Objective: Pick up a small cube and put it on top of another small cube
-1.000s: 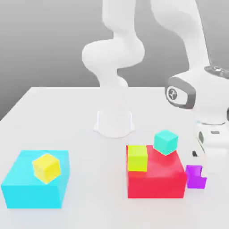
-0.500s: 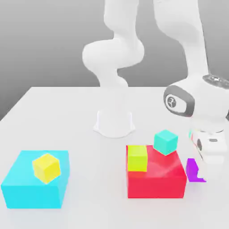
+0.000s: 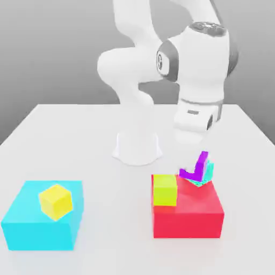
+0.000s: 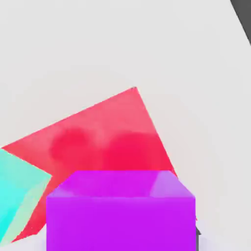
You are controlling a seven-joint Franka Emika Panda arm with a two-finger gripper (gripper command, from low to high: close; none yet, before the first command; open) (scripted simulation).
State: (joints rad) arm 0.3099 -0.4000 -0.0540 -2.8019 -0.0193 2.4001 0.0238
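Gripped in the gripper (image 3: 196, 163), the one purple cube (image 3: 194, 168) hangs in front of the one teal cube (image 3: 207, 175) atop one red block (image 3: 188, 212), alongside one yellow-green cube (image 3: 165, 189), one yellow cube (image 3: 55, 201), one cyan block (image 3: 37, 228).

The small purple cube (image 3: 195, 168) hangs tilted, clear of the teal cube (image 3: 207, 175) just behind it, right of centre.

Purple cube (image 3: 196, 167) lifted off table, now near teal cube (image 3: 206, 175) atop red block (image 3: 188, 212).
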